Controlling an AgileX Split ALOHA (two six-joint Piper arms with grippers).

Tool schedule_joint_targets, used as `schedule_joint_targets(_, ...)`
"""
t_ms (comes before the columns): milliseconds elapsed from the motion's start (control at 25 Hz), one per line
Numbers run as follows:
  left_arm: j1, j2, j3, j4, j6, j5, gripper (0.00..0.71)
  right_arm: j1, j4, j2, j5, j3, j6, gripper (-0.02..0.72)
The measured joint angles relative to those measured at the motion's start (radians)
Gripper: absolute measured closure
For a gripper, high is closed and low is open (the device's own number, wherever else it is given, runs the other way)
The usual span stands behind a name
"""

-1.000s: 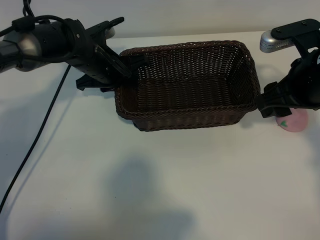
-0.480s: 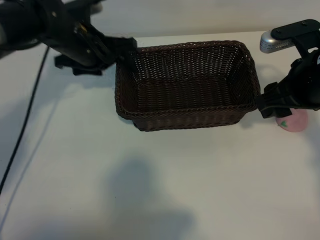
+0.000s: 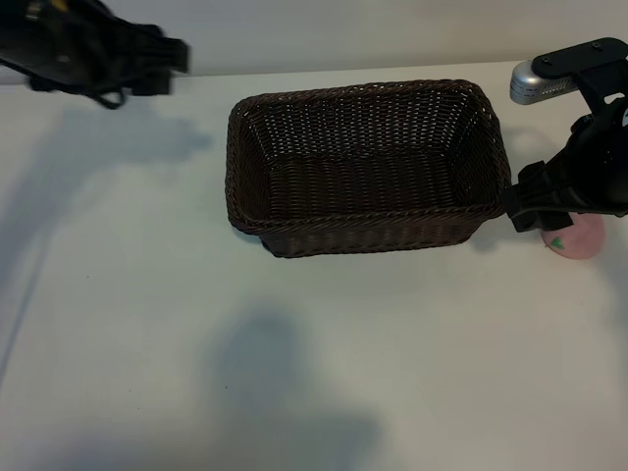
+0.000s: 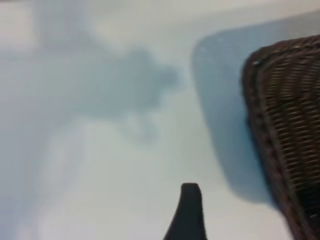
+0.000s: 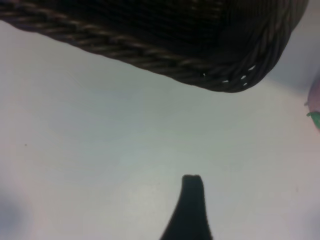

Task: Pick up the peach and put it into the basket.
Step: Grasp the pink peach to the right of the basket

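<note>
The dark-brown wicker basket (image 3: 368, 211) stands in the middle of the table and holds nothing. The pale-pink peach (image 3: 579, 237) lies on the table just off the basket's right end, half hidden behind my right gripper (image 3: 525, 208). That gripper hangs low between basket and peach, open and holding nothing. In the right wrist view one finger (image 5: 191, 210) shows over bare table, with the basket's corner (image 5: 220, 75) and a sliver of the peach (image 5: 315, 100) at the frame's edge. My left gripper (image 3: 169, 54) is raised at the far left, open; one finger (image 4: 189, 215) shows beside the basket (image 4: 290, 125).
The white table (image 3: 294, 373) stretches in front of the basket, crossed by arm shadows. A silver and black part of the right arm (image 3: 549, 74) sits to the right of the basket's right end.
My left arm has pulled away from the basket's left end, up and out to the far left. The right arm, basket and peach have not moved.
</note>
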State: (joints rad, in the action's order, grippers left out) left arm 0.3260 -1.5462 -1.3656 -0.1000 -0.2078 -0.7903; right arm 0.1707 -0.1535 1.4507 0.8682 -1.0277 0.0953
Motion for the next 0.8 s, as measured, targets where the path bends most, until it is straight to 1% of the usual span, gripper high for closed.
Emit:
schedule_joint_targets(120,0.0,0.073,0.0,-0.039,0.037,-0.043,0.095,0.0,0.0,0.0,0.0,0.0,0.0,0.108)
schedule_joint_targets(200,0.002,0.129,0.0,-0.042,0.07,-0.046,0.108,0.0,0.0,0.0,0.0,0.0,0.0,0.108)
schedule_joint_targets(320,0.021,0.227,0.014,-0.044,0.109,-0.047,0.119,0.0,0.001,0.0,0.005,0.0,0.0,0.108)
schedule_joint_targets(400,0.046,0.302,0.043,-0.045,0.138,-0.054,0.121,0.0,0.001,0.0,0.007,0.0,0.0,0.108)
schedule_joint_targets(560,0.096,0.494,0.142,-0.045,0.182,-0.049,0.122,0.0,0.001,0.0,0.01,0.0,0.0,0.108)
schedule_joint_targets(680,0.101,0.662,0.237,-0.04,0.184,-0.049,0.122,0.0,0.001,0.0,0.01,0.0,0.0,0.108)
schedule_joint_targets(720,0.103,0.742,0.272,-0.04,0.184,-0.059,0.122,0.0,0.001,0.0,0.01,0.0,0.0,0.108)
schedule_joint_targets(800,0.103,0.853,0.331,-0.038,0.185,-0.074,0.123,0.0,0.001,0.0,0.01,0.0,0.0,0.108)
